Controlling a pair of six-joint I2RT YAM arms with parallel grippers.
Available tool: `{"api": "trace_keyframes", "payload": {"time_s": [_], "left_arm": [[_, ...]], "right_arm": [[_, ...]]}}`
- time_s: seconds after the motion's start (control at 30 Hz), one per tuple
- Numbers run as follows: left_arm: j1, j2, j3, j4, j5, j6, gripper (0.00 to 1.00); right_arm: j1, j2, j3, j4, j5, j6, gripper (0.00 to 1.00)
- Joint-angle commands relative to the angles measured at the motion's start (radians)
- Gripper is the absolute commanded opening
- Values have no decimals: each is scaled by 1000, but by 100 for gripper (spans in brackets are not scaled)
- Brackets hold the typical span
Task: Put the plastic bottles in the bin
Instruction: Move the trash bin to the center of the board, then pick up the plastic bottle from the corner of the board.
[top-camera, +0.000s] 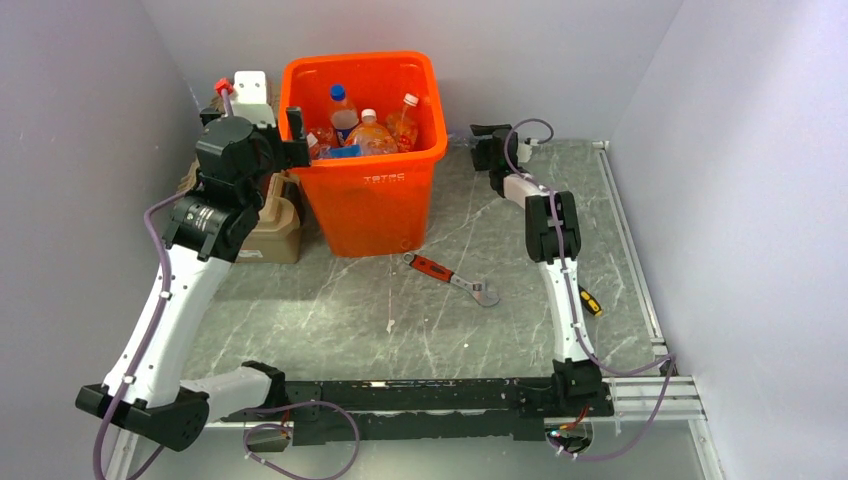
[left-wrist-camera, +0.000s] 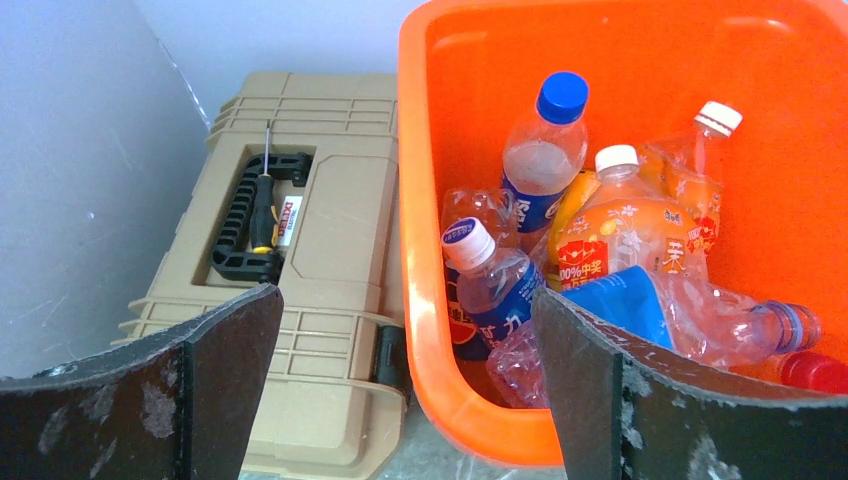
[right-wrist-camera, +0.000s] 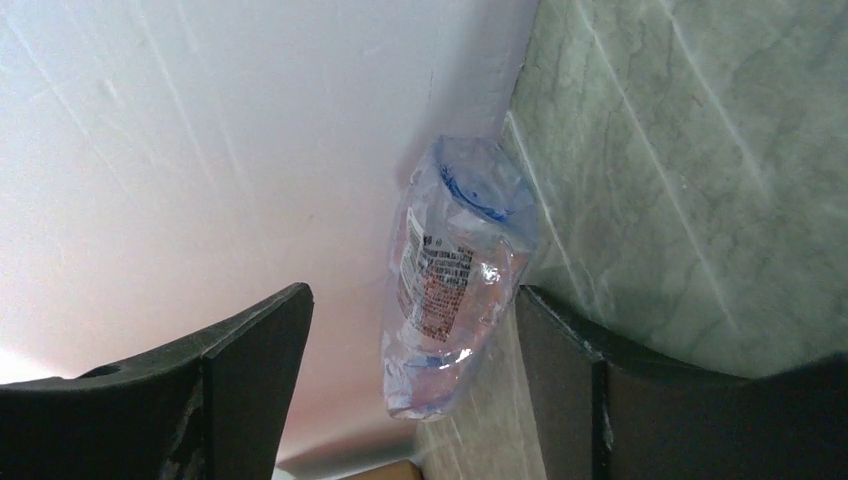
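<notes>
The orange bin (top-camera: 365, 190) stands at the back of the table with several plastic bottles (top-camera: 370, 130) inside. In the left wrist view its rim (left-wrist-camera: 415, 200) curves between my fingers, over a blue-capped bottle (left-wrist-camera: 545, 160) and an orange one (left-wrist-camera: 620, 220). My left gripper (top-camera: 295, 135) (left-wrist-camera: 405, 310) hangs open and empty above the bin's left rim. My right gripper (top-camera: 490, 140) (right-wrist-camera: 412, 300) is open at the back wall. A crushed clear bottle (right-wrist-camera: 455, 270) with a blue cap lies between its fingers, close to the right one, where wall meets table.
A tan toolbox (top-camera: 275, 225) (left-wrist-camera: 330, 250) sits left of the bin, a small screwdriver (left-wrist-camera: 263, 200) resting on its black handle. A red-handled wrench (top-camera: 450, 277) lies mid-table. A yellow-and-black tool (top-camera: 590, 300) lies by the right arm. Walls close in on three sides.
</notes>
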Motion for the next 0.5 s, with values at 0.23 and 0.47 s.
{"api": "trace_keyframes", "payload": {"time_s": [0.23, 0.47], "left_arm": [[-3, -68, -48, 65, 28, 4, 100], [-3, -100, -51, 66, 64, -20, 99]], "right_arm": [[24, 100, 54, -38, 22, 71, 45], [24, -64, -195, 151, 62, 46, 13]]}}
